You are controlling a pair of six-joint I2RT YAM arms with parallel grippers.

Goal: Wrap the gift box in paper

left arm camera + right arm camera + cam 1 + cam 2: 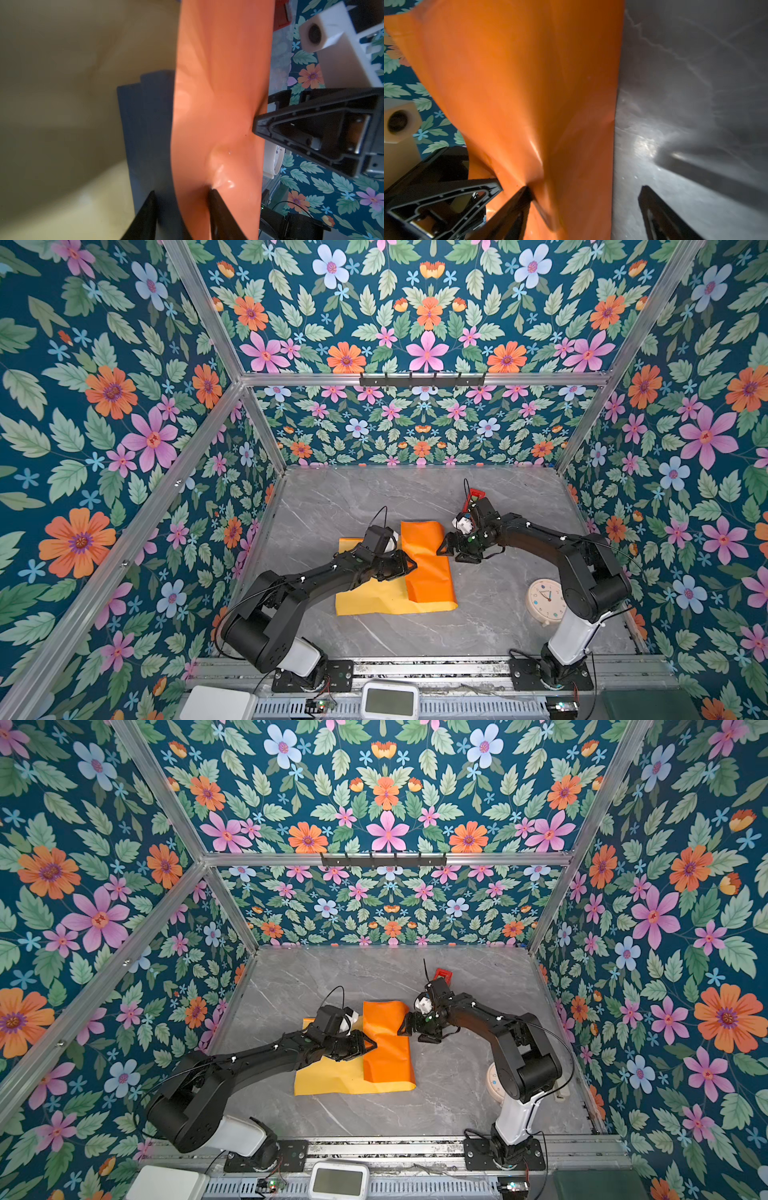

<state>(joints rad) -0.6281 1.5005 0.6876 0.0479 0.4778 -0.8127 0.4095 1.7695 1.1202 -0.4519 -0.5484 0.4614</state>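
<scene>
Left wrist view shows the gift box [145,124] tucked under the orange flap of the paper [218,83]; both top views hide it, mid table [415,497]. Left gripper [181,190] part open, straddling flap edge at 9 o'clock, nothing clamped. Right gripper [585,187] wide open, one finger [517,203] denting flap at 2 o'clock, empty. Risk: unheld flap springs back; opposing pushes crumple it or shove box.

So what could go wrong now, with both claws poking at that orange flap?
The left gripper and right gripper stand open, so the orange flap of the paper, only draped over the gift box, may spring back. Each gripper dents it with one fingertip, which might crease or tear it. Pushing could also slide the box.
</scene>
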